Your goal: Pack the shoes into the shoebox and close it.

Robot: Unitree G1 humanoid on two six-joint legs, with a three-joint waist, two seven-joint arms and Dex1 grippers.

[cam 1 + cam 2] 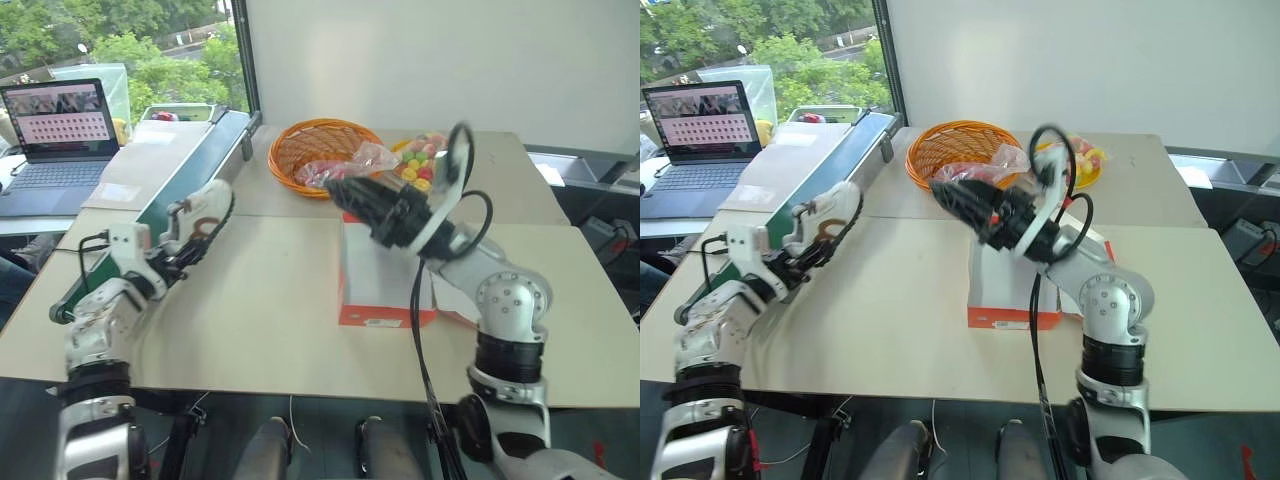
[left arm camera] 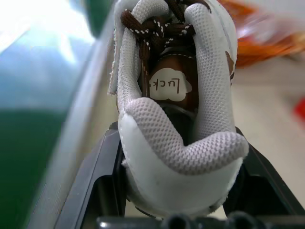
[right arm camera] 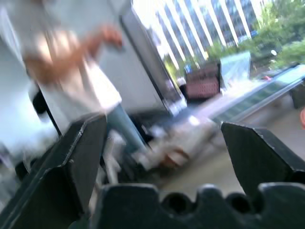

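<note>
One of the shoes (image 2: 178,119), a small white sneaker with dark laces and a brown inside, is clamped heel-first in my left gripper (image 2: 178,162). In the head views that shoe (image 1: 207,197) hangs over the table's left part, beside the belt, with the left gripper (image 1: 198,230) shut on it. The shoebox (image 1: 385,315), orange-red with a pale side, stands at mid-table. My right gripper (image 1: 352,195) is raised over the box's far end, pointing left and up, open and empty (image 3: 167,157). My right arm hides part of the box's inside.
An orange wicker basket (image 1: 318,150) holding a plastic bag sits behind the box, beside a dish of coloured sweets (image 1: 420,165). A green conveyor belt (image 1: 185,165) runs along the table's left side. A laptop (image 1: 60,125) is at far left. A blurred person (image 3: 71,67) appears in the right wrist view.
</note>
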